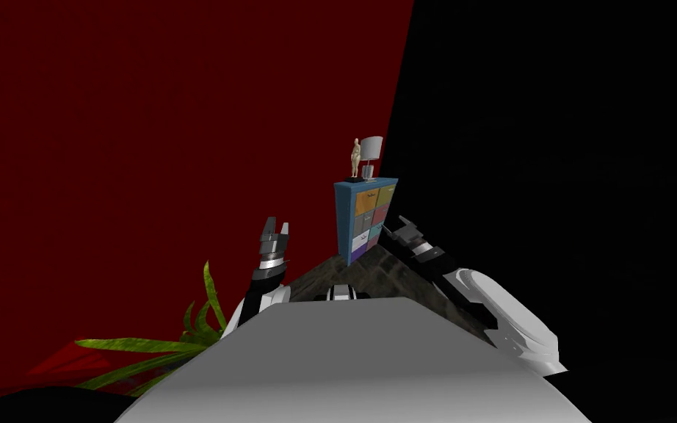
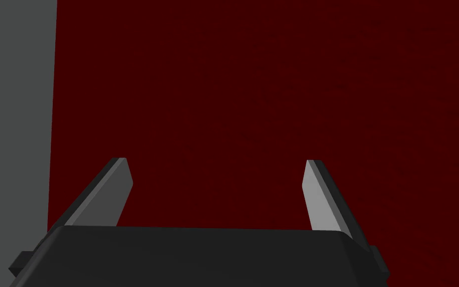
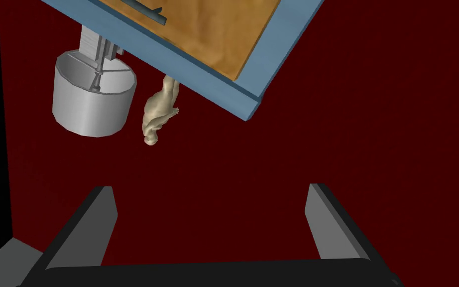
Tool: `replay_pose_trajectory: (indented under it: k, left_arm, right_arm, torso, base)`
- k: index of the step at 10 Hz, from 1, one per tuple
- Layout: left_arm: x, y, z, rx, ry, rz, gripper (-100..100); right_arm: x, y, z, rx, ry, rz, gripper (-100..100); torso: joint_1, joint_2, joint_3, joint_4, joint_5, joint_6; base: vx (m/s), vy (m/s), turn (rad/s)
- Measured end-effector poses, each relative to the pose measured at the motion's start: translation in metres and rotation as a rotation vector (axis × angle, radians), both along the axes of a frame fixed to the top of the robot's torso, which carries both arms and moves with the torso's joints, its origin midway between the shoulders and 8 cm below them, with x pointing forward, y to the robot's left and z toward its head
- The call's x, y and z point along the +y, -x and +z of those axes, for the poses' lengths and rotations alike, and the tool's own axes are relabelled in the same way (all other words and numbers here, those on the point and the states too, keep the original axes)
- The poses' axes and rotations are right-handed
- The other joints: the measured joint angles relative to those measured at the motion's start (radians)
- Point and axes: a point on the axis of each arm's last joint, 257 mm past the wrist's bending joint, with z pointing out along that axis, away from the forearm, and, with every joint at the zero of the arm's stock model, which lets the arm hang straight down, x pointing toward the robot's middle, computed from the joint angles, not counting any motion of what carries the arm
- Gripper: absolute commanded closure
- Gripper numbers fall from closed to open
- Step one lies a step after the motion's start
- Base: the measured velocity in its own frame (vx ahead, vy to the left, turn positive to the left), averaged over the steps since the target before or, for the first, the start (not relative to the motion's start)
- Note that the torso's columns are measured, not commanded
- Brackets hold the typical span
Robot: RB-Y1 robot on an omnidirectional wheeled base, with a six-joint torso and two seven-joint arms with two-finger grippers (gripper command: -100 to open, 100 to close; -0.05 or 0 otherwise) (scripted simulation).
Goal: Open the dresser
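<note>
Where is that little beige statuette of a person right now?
In the head view, the beige statuette stands on top of the blue dresser with multicoloured drawers, just left of the grey-shaded lamp, ahead of the open right gripper.

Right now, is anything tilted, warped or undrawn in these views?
Head view: the wide lens splays the dark red wall, and a black area lies right of the dresser. Right wrist view: dresser, lamp and figurine appear upside down, the camera's roll, beyond the open right tool. Left wrist view: that wall, flat and unshaded, past the open left tool.
</note>
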Motion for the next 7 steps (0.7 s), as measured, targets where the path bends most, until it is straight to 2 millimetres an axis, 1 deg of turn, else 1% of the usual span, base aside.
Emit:
replay_pose_trajectory:
  k: [2,3,5,6,7]
  left_arm:
    - [0.0,0.0,0.0,0.0,0.0,0.0,0]
    - [0.0,0.0,0.0,0.0,0.0,0.0,0]
    - [0.0,0.0,0.0,0.0,0.0,0.0,0]
    - [0.0,0.0,0.0,0.0,0.0,0.0,0]
    - [0.0,0.0,0.0,0.0,0.0,0.0,0]
  right_arm:
    - [-0.009,-0.005,-0.003,-0.006,0.087,-0.035,-100]
    - [-0.016,-0.007,-0.004,-0.01,0.151,-0.064,-100]
    - [-0.026,-0.011,-0.007,-0.017,0.244,-0.104,-100]
    - [-0.037,-0.014,-0.007,-0.022,0.311,-0.132,-100]
    - [-0.041,-0.015,-0.007,-0.026,0.348,-0.146,-100]
  torso:
    - [0.0,-0.001,0.0,0.0,0.0,0.0]
    - [-0.001,-0.002,-0.001,-0.001,0.0,0.0]
    - [0.0,0.0,0.0,0.0,0.0,0.0]
    - [-0.001,-0.001,-0.001,0.0,0.0,0.0]
    - [0.0,0.0,0.0,0.0,0.0,0.001]
  base:
    - [0.06,-0.011,0.182]
    - [0.061,-0.021,0.085]
    - [0.072,-0.019,0.202]
    - [0.066,-0.022,0.064]
    - [0.056,-0.023,0.138]
